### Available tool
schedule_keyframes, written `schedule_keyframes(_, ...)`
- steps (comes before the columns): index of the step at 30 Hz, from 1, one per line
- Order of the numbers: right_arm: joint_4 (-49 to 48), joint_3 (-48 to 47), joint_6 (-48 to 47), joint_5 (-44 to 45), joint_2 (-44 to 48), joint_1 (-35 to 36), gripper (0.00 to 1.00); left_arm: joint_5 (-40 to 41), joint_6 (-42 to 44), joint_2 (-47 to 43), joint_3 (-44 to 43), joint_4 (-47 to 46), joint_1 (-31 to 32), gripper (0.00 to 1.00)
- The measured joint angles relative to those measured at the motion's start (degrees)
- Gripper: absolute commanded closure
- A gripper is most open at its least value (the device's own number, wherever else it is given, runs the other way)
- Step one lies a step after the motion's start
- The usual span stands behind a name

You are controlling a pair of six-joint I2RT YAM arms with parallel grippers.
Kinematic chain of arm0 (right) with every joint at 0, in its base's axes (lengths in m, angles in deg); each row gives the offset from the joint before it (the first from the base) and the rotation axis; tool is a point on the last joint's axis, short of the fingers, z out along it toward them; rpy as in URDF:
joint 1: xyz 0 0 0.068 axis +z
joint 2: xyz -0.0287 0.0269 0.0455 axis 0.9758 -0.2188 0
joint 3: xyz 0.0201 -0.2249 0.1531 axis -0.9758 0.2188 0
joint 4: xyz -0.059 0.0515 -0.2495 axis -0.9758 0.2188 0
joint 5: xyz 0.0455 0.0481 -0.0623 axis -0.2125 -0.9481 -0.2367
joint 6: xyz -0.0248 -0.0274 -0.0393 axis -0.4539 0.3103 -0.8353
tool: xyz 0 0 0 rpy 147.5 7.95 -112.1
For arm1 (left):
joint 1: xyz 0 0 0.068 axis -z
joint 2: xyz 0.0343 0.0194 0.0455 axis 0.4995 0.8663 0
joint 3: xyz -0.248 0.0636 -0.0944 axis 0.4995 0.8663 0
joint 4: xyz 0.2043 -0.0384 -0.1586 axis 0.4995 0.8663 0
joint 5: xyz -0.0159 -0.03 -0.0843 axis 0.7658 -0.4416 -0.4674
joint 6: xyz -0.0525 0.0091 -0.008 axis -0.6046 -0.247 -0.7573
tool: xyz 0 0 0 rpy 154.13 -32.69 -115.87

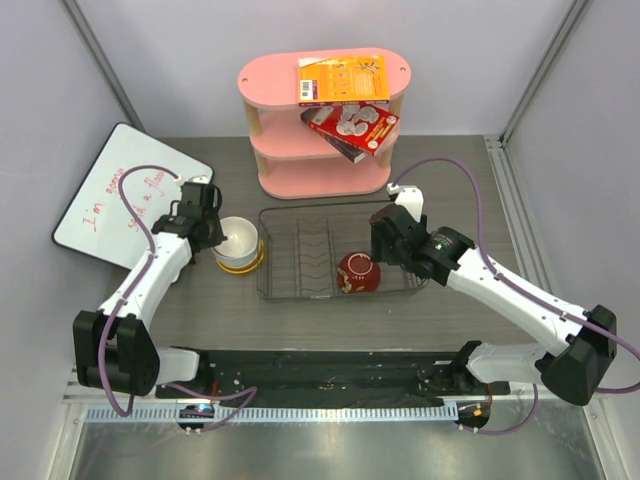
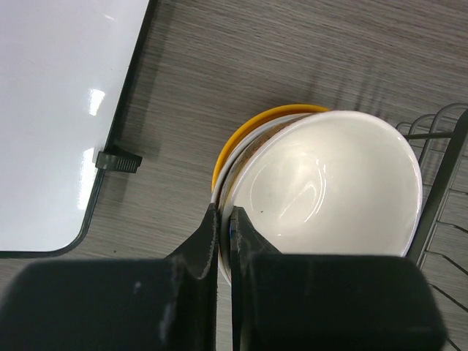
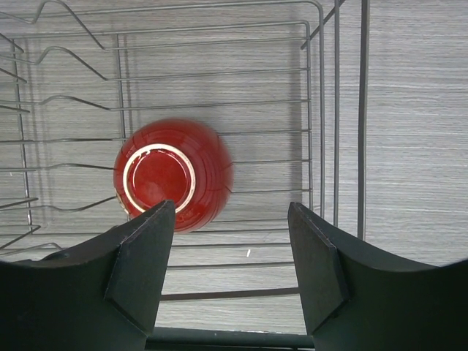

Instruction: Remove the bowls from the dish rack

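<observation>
The black wire dish rack [image 1: 300, 208] sits mid-table. A dark red bowl [image 1: 358, 273] lies upside down in its near right part; the right wrist view shows its foot ring [image 3: 172, 173]. My right gripper [image 1: 384, 238] is open and empty above the rack [image 3: 219, 73], with the red bowl just beyond its left finger. Left of the rack is a stack: the white bowl [image 2: 329, 183] rests tilted on top, a beige rim [image 2: 252, 146] under it, and the yellow-orange bowl [image 2: 241, 130] at the bottom. My left gripper [image 2: 223, 213] is shut on the white bowl's left rim [image 1: 238, 240].
A pink three-tier shelf [image 1: 322, 130] with an orange box and a red box stands behind the rack. A whiteboard [image 1: 125, 200] lies at the far left, close to the bowl stack [image 2: 58, 110]. The rack's corner [image 2: 446, 146] is just right of the stack.
</observation>
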Motion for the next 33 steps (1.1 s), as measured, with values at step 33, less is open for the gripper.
schedule_keyframes(33,-0.17,0.57,0.22,-1.44,-0.85,-0.37,0.30,-1.92,-3.34,-1.70,-3.06,3.37,-0.04,1.00)
